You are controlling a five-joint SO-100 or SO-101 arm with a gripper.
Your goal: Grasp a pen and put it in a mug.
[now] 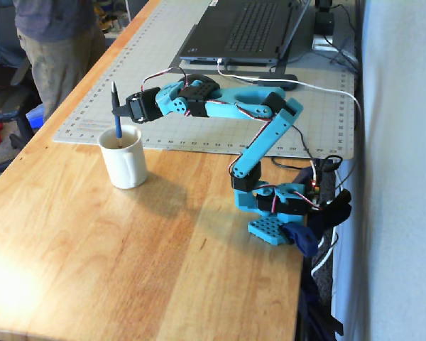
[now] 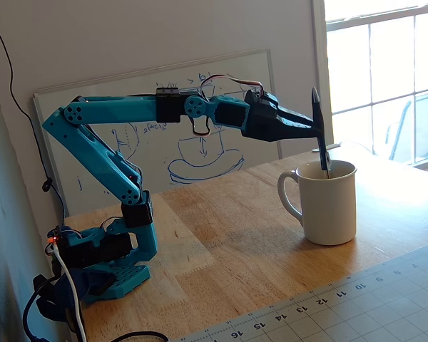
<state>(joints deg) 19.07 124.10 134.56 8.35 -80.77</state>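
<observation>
The cream-white mug (image 1: 125, 159) stands on the wooden table; in the other fixed view (image 2: 327, 201) its handle faces left. The slim dark pen (image 1: 116, 112) stands upright with its lower end inside the mug's mouth, also seen in the other fixed view (image 2: 319, 128). My blue arm's gripper (image 1: 118, 109) is just above the mug's rim and is shut on the pen's middle; it shows in the other fixed view too (image 2: 315, 132). The pen's tip inside the mug is hidden.
A grey cutting mat (image 1: 213, 92) with a laptop (image 1: 245, 32) lies behind the mug. The arm's base (image 1: 277, 213) is clamped at the table's right edge. A person (image 1: 53, 42) stands at the far left. A whiteboard (image 2: 164, 135) leans against the wall.
</observation>
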